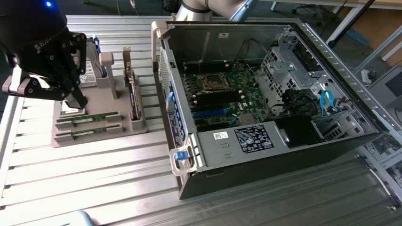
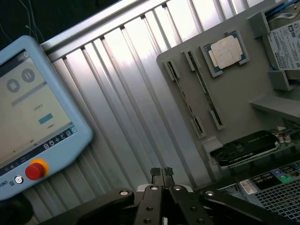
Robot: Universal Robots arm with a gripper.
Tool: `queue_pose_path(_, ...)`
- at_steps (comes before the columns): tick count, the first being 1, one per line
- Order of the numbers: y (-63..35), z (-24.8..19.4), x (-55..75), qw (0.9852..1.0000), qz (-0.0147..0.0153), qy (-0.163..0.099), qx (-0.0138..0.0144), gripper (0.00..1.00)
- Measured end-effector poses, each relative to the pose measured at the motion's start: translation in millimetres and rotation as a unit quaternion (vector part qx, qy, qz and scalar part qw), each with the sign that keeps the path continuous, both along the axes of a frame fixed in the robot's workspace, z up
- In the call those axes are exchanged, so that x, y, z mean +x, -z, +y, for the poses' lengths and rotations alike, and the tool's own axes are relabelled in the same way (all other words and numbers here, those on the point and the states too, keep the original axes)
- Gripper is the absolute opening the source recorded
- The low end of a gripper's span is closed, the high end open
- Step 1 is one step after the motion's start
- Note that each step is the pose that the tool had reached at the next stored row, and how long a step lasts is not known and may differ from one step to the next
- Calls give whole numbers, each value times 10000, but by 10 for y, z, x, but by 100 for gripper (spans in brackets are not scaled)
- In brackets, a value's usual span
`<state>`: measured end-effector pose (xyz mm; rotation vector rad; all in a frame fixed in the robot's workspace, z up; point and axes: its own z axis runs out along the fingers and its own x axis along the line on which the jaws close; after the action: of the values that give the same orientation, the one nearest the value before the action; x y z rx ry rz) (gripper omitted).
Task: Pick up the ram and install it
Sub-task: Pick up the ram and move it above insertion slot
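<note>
**Task state at pickup, before any grasp.**

The gripper [image 1: 79, 102] hangs over the processor corner of the grey parts holder [image 1: 100, 140]. Its claw is pressed together and carries nothing, as the wrist view makes plain [image 2: 161, 172].

Both look-alike sticks stand on their long edges in the holder's two long slots:
- The ram stick [image 1: 92, 117] [image 2: 204, 90] is beside the processor [image 2: 225, 50].
- The second ram stick [image 1: 92, 133] [image 2: 185, 101] is one slot further from the processor.

Which of the two is meant cannot be told. Neither is lifted or touched, so by this evidence the pickup and the installation are both left to do.

Past the holder's graphics-card side stands the open computer case [image 1: 283, 169]. The memory slots [image 1: 217, 101] on its motherboard [image 1: 221, 84] look unfilled, though detail there is fine.

**Comparison of views.**
- **Wrist view:** shows the closed fingertips head-on, the processor's metal lid, the labelled hard drive [image 2: 287, 40] at the holder's far end, and a teach pendant [image 2: 37, 117] with a red button [image 2: 36, 169]. The pendant lies across the ribbed table [image 2: 126, 93] from the holder.
- **Exterior view:** supplies the case interior, and the gripper's place over the holder.
</note>
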<state>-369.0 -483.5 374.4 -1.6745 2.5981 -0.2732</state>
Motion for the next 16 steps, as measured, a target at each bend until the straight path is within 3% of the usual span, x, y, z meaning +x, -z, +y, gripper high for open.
queue_pose_path(9, 11, 1, 0, 9998, 147, 1, 130, 11)
queue_pose_path(15, 25, 0, 0, 9992, 323, 2, 227, 11)
queue_pose_path(16, 28, 0, 0, 9989, 391, 2, 254, 11)
